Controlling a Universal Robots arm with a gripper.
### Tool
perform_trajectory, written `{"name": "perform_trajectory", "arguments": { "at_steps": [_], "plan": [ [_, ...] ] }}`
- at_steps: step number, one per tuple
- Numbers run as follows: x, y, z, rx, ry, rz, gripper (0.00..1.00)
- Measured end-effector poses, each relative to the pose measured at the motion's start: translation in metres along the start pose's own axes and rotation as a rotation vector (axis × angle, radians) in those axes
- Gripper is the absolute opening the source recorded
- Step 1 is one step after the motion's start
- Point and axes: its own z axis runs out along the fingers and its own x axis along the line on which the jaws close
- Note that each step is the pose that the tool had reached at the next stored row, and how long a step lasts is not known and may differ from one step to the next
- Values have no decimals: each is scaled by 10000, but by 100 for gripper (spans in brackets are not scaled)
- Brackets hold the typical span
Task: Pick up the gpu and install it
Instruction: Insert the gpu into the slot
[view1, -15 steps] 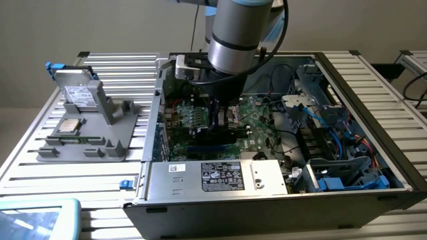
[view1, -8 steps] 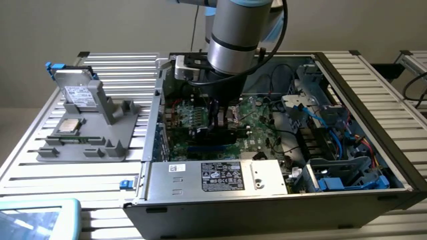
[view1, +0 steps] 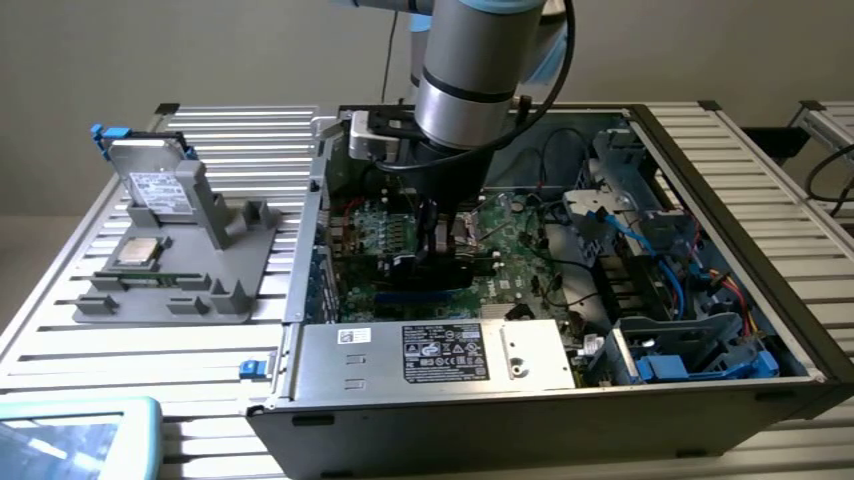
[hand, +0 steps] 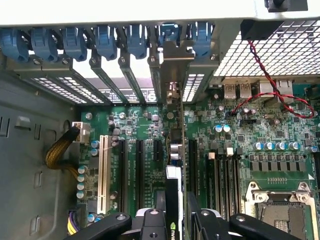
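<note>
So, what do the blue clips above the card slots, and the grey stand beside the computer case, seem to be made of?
Blue clips: probably moulded plastic, given the even, saturated colour, rounded shapes and soft gloss.
Grey stand: likely matte plastic, possibly printed, given the uniform dull grey, blocky ribs and no metallic shine.

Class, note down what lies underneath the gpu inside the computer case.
Under the gpu, held edge-on by the pincer, lies the green motherboard, with black expansion slots on either side. Whatever is directly beneath is covered by the card itself.
</note>
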Motion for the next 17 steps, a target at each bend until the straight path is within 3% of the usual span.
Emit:
{"name": "perform_trajectory", "arguments": {
  "at_steps": [17],
  "plan": [
    [12, 3, 16, 0, -22, -1, 27]
  ]
}}
